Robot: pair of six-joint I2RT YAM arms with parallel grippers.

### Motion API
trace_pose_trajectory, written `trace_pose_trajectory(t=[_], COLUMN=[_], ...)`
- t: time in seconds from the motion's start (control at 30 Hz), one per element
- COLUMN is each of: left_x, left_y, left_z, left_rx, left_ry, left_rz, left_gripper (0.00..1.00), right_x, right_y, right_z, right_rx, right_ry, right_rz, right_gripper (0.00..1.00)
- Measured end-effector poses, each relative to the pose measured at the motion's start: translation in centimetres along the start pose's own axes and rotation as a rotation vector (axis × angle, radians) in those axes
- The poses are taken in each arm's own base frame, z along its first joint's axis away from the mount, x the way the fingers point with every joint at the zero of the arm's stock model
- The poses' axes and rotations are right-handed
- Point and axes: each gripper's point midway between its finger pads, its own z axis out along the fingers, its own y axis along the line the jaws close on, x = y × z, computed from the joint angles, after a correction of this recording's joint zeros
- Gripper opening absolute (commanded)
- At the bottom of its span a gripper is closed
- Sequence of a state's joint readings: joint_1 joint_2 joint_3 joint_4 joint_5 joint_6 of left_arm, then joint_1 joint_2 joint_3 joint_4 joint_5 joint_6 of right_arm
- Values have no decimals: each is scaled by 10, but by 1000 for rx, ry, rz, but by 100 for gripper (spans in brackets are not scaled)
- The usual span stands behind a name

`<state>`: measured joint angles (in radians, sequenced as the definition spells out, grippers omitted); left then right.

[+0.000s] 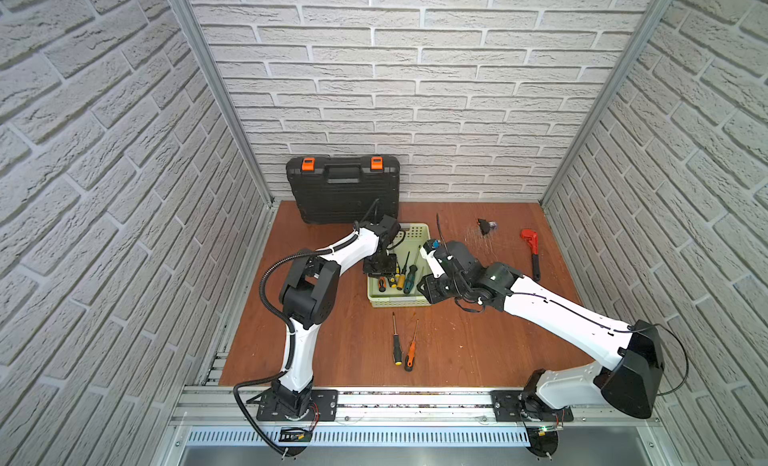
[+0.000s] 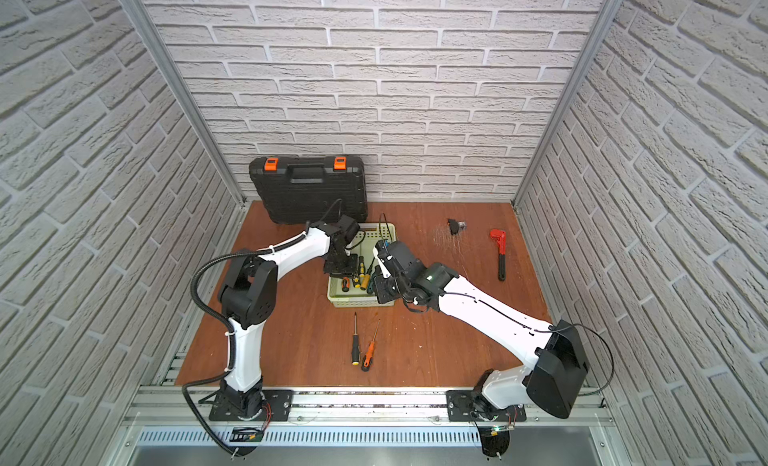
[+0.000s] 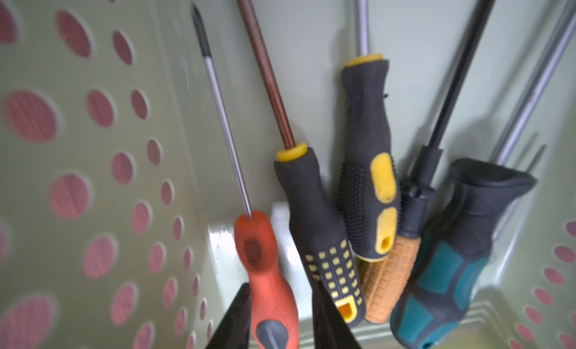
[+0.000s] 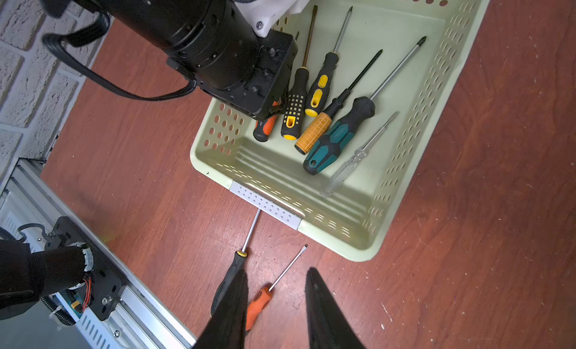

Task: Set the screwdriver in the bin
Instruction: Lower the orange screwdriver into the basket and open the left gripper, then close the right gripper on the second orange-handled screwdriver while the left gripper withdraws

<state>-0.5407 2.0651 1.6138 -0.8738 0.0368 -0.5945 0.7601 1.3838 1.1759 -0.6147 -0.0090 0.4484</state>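
**A:** What does the left gripper have?

**B:** Its fingers stand slightly parted astride the red-handled screwdriver. A thin gap shows at one finger, so it does not look clamped. The handle is blurred, and the frame edge cuts off its butt.

**A:** Where is that screwdriver?

**B:** Inside the bin, close along a perforated side wall.

**A:** What lies beside it?

**B:** Just beside the fingers is a yellow-checked black screwdriver. Beyond it come a yellow-spotted black screwdriver, an orange knurled screwdriver and a teal screwdriver. Farthest off is a clear-handled screwdriver.

**A:** Do the fingers show from above?

**B:** No. In both top views the wrist housing covers them. In the right wrist view the left arm hides all but the red handle's butt.

**A:** And the right gripper?

**B:** It is open and empty, above the table just outside the bin's end. Below it two more lie side by side. One is a black-handled screwdriver, partly hidden by a finger. The other is an orange-handled screwdriver.
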Motion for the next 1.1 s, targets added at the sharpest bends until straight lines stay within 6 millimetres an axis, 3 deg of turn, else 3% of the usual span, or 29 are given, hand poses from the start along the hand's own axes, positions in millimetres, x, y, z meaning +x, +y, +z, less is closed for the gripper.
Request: trace_pose_trajectory(t=[0.17, 0.4, 0.53, 0.6, 0.73, 0.9, 1.0, 1.1], left_x=[-6, 5, 18, 33, 75, 123, 141, 147], left_y=[-2, -3, -6, -8, -7, 12, 29, 42], left_z=[-19, -90, -125, -133, -129, -120, -120, -124], left_rx=[11, 91, 142, 171, 188, 189, 190, 187], left_ry=[-56, -211, -308, -340, -359, -420, -468, -511], left_rz=[-4, -13, -1, 13, 41, 22, -23, -79], left_gripper=[39, 41, 44, 47, 48, 50, 50, 51], right_x=[0, 1, 13, 26, 61, 123, 155, 170], right_y=[0, -1, -3, -3, 3, 0, -5, 3], right_z=[0, -4, -9, -11, -12, 2, 14, 23], right_rx=[0, -3, 8, 24, 57, 81, 123, 148], right_ry=[-1, -8, -6, 8, 65, 175, 248, 290], right_rz=[4, 42, 80, 92, 94, 183, 240, 269], right_gripper=[34, 34, 36, 37, 43, 46, 54, 57])
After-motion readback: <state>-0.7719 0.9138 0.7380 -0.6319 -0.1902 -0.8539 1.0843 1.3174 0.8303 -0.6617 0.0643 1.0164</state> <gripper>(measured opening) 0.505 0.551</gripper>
